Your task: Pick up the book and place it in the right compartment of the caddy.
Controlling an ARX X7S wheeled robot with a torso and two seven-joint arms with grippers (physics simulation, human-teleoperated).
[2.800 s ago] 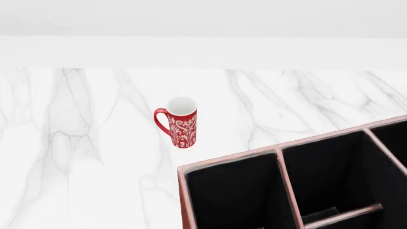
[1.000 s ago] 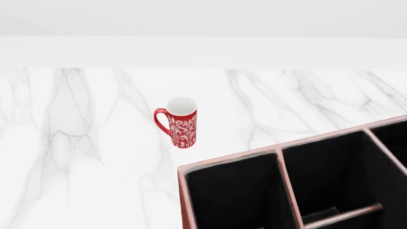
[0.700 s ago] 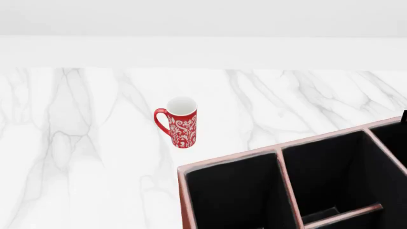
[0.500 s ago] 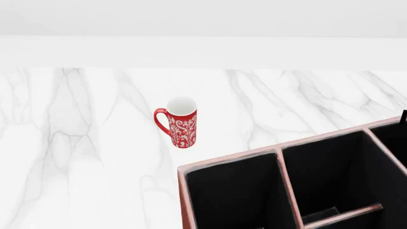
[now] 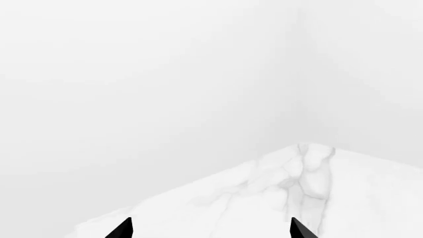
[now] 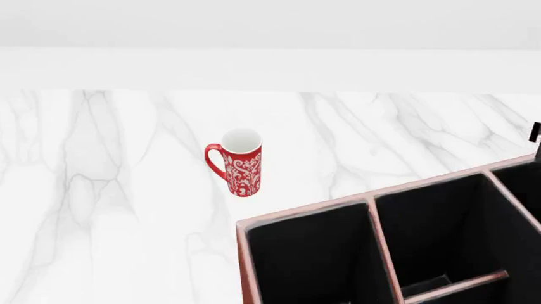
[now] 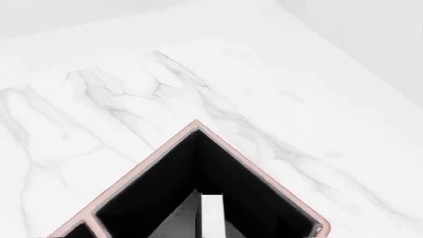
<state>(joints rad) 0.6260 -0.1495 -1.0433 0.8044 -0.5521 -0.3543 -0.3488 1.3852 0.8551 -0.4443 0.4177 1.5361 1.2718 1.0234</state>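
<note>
The caddy (image 6: 369,204), reddish-brown with pale pink rims and a black interior, fills the head view's lower right. In the right wrist view I look down into its corner compartment (image 7: 157,155). The book (image 7: 211,215) shows there as a white page edge beside a grey cover face, running off the frame edge. I cannot tell whether it rests inside or is held. The right gripper's fingers do not stand out against the black interior. A small black part of the right arm (image 6: 535,134) shows at the head view's right edge. My left gripper (image 5: 210,230) is open and empty over the marble.
A red patterned mug (image 6: 242,166) stands upright on the white marble table (image 6: 101,190), left of and behind the caddy. A white wall runs behind the table. The left wrist view shows a corner of the table (image 5: 310,163).
A small black part of the right arm has come into the head view at the right edge and moved upward. The mug and caddy have not moved.
</note>
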